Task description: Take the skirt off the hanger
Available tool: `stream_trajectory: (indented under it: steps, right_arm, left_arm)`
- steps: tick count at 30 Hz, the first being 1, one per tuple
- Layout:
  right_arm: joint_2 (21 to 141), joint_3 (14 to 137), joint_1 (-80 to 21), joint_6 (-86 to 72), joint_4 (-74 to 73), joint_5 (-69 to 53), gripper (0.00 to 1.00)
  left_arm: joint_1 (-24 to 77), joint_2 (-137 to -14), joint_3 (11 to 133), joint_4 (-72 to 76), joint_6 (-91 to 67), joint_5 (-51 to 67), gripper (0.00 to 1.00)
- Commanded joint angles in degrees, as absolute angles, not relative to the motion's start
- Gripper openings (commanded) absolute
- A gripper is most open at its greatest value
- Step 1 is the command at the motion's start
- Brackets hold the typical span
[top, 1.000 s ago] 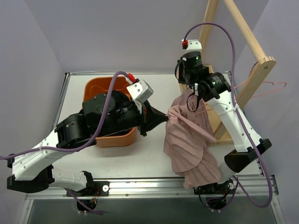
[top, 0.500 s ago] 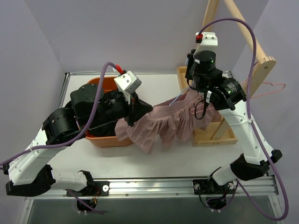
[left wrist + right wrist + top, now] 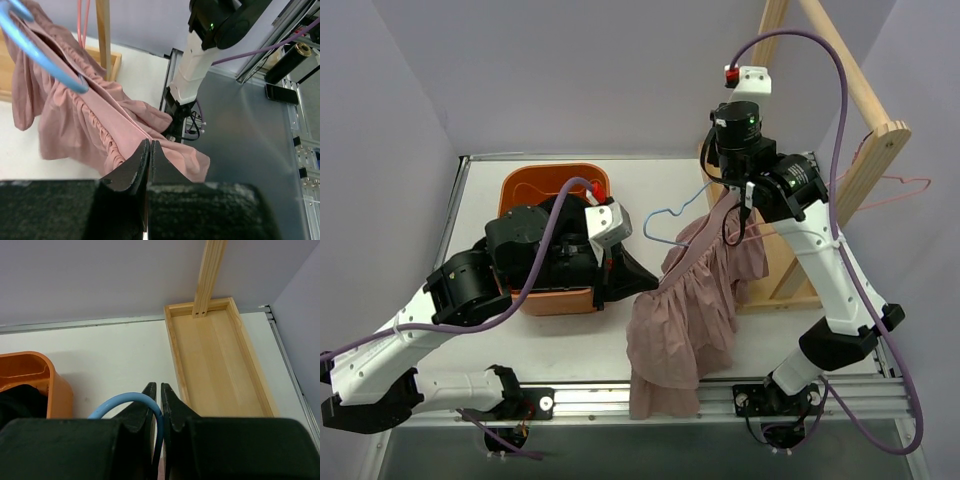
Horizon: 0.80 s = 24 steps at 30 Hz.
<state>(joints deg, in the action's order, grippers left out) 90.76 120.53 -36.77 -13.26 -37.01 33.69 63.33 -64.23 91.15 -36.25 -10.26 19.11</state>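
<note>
The pink pleated skirt (image 3: pixel 685 320) droops from the blue wire hanger (image 3: pixel 665 215) down past the table's front edge. My right gripper (image 3: pixel 733 222) holds the hanger up above the table, shut on its hook (image 3: pixel 131 400). One bare end of the hanger sticks out to the left of the cloth. My left gripper (image 3: pixel 648 280) is shut on the skirt's gathered waistband, which runs straight into its closed tips (image 3: pixel 150 143). In the left wrist view the skirt (image 3: pixel 75 115) still wraps the blue hanger arm (image 3: pixel 37 50).
An orange bin (image 3: pixel 555 185) with dark cloth inside sits behind the left arm. A wooden rack (image 3: pixel 840 80) stands at the right on its tray base (image 3: pixel 215 365). A pink hanger (image 3: pixel 905 188) hangs off the rack.
The left gripper drew the waistband left toward the bin, then swung back right and forward. The skirt went from stretched wide to hanging down, and one hanger end now shows bare.
</note>
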Motion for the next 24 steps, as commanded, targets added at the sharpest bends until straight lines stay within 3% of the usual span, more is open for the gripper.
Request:
stream_trajectory:
  steps: [1,13,24]
  right_arm:
    - [89.6,123.9,-35.7,-12.8,-36.2,37.6,0.0]
    - [83.0,125.0,-33.0,-17.1,-34.0,22.2,0.0]
    - [77.6,124.3,-32.8,-30.0,-29.1,2.7,0.0]
  left_arm:
    - [63.9,-61.7,89.7,-34.4,-12.5,21.1,0.03]
    - [61.5,-61.9,92.9,-34.6,-8.9,1.3,0.02]
    - [39.5,-68.9,93.8,-28.5,-13.4,22.9,0.02]
